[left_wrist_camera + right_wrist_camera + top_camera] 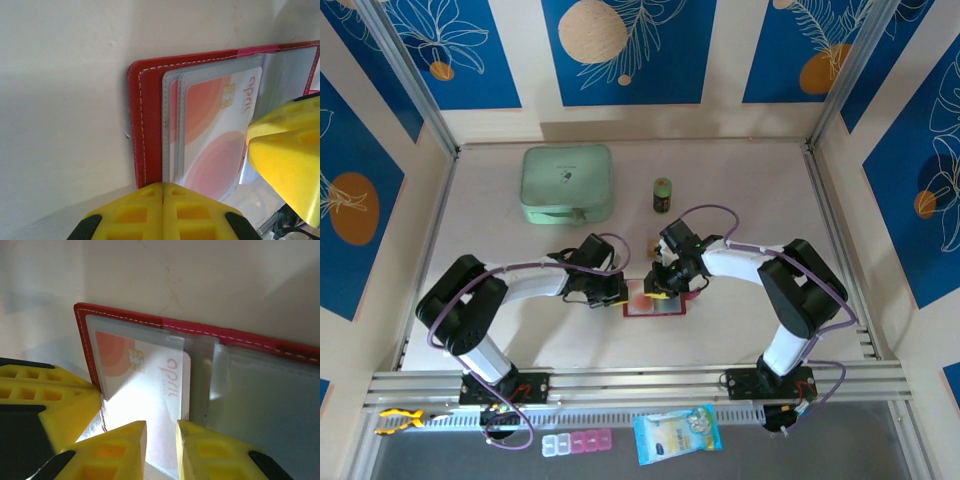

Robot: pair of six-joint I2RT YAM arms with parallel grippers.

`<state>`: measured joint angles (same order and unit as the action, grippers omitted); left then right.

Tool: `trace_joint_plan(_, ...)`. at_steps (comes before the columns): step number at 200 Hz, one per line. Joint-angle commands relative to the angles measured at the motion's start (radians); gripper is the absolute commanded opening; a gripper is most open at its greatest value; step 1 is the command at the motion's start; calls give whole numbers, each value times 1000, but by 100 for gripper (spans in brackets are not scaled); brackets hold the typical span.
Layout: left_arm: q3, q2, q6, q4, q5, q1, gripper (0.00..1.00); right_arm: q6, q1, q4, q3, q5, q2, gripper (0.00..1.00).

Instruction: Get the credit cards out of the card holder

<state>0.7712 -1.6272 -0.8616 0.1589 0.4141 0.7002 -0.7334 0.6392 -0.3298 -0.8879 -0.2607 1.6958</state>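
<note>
Fingers (132, 212) of the left gripper (162, 187) are pressed together with no gap, and their joined tip sits at one edge of the open card holder (149, 125), on the red cover right by the clear sleeves. In the left wrist view a whitish credit card (215, 130) with orange and pink circles and a gold chip lies inside the front sleeve, and the edge of a second card shows in the sleeve behind it. The right gripper (161, 424) meets the holder from the other side. Its two yellow fingers stand narrowly parted, tips down on the sleeved card. Whether they catch the plastic cannot be told. The two grippers are just beside each other over the same half of the holder. The holder lies flat and spread open near the middle of the table (750, 330), toward its near edge. Well apart, by the far edge left of centre, sits a mint-green zip case (567, 183), with a small dark jar (662, 195) standing just to its right.
</note>
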Motion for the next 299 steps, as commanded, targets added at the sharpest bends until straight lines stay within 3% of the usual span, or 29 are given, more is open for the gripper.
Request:
trace_joint_plan(1, 3, -13, 20, 33, -8, -16, 5, 20, -4, -16, -29, 6, 12, 25)
trace_joint_plan(227, 58, 43, 18, 53, 2, -16, 4, 51, 0, -98, -51, 62, -54, 27)
trace_joint_plan(299, 96, -24, 6, 6, 49, 1, 1, 40, -1, -76, -45, 41, -44, 27)
